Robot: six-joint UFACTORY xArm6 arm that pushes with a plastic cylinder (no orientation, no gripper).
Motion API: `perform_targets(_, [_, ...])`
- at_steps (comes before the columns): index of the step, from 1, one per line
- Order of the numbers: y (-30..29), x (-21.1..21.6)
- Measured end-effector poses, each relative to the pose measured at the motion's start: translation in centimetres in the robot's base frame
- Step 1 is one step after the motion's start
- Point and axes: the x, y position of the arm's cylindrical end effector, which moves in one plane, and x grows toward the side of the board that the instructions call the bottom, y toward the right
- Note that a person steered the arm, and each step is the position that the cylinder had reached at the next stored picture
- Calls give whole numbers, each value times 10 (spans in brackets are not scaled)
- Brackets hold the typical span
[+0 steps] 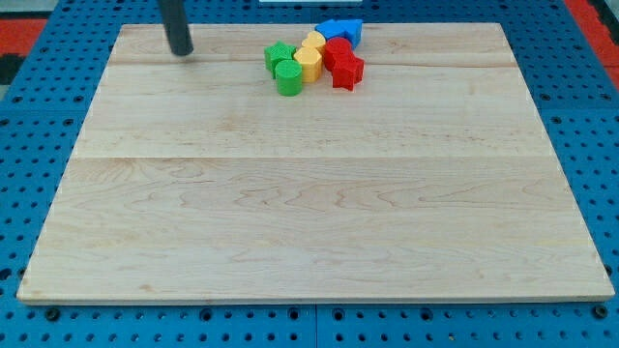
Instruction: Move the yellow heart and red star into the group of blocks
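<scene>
**Cluster formed at the top of the board; tip moving at upper left**

Although the near half of the wooden board (309,222) lies bare, everything sits toward the frame's top centre. There the red star (347,71) touches a red block behind it, and the yellow heart (309,63) presses between a green cylinder (288,77), a green star-like block (279,55) and another yellow block (314,42), with blue blocks (340,30) farthest back. Both already look gathered. My tip (181,50) (a bare rod, nothing to open or close) moves at upper left, well apart. Another push risks scattering the cluster or nudging blues off the far edge.

Lab bench (blue pegboard (580,116))
</scene>
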Motion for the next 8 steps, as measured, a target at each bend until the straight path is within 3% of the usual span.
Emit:
perform_targets(1, [63,78])
perform_targets(2, [169,74])
perform_targets(3, [266,35])
perform_targets(6, [241,-2])
perform_targets(7, [293,-23])
perform_targets(8, [315,-87])
